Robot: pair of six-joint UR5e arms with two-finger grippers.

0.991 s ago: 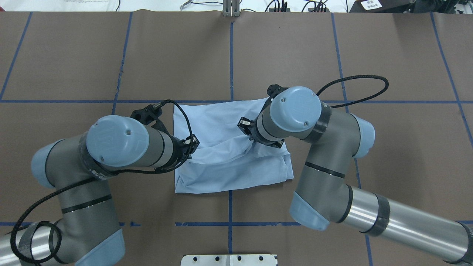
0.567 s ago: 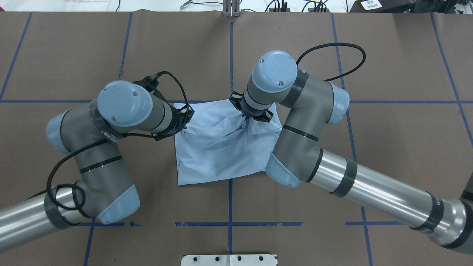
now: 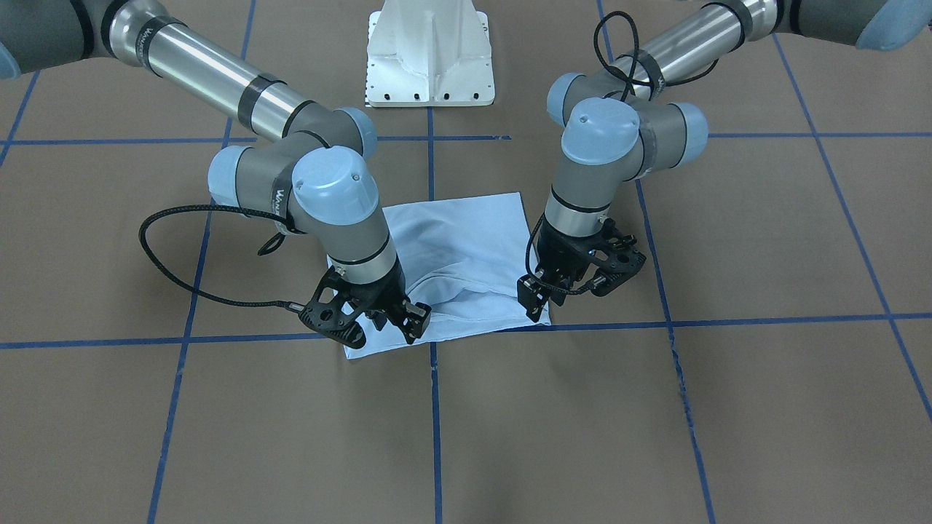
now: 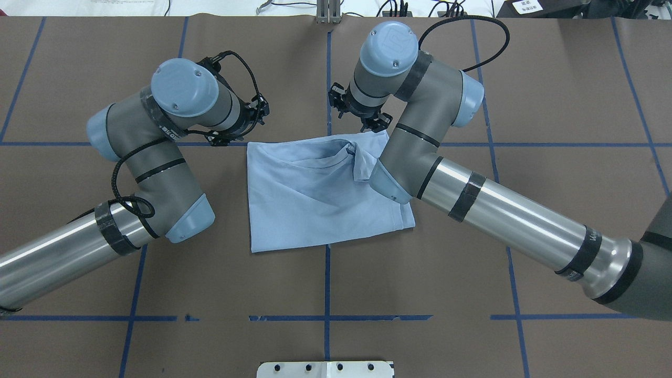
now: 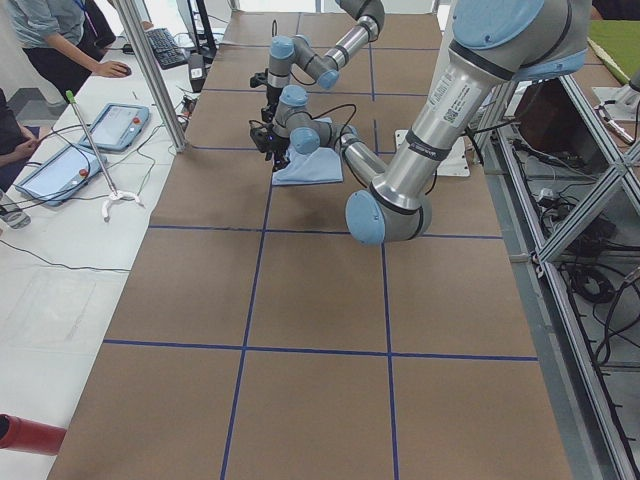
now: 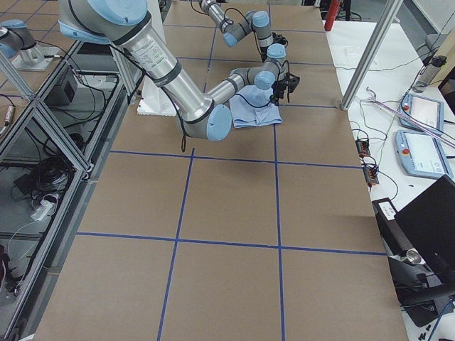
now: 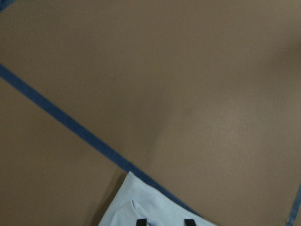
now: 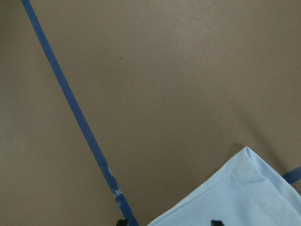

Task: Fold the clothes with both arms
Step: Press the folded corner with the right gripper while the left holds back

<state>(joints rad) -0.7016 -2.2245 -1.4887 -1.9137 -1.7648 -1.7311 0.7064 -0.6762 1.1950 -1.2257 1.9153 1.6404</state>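
We saw both arms bent sharply, wrists pointing down. The left gripper (image 3: pixel 535 297) hovered, fingers spread, at the folded T-shirt's (image 4: pixel 315 199) 11 o'clock corner; the right gripper (image 3: pixel 398 322), also spread, at 1 o'clock. The shirt lay mid-tabletop (image 4: pixel 551 79).

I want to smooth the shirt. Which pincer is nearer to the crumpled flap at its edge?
The right pincer. It hangs just beyond the far edge of the shirt, close to the crumpled flap; the left pincer is at the opposite far corner.
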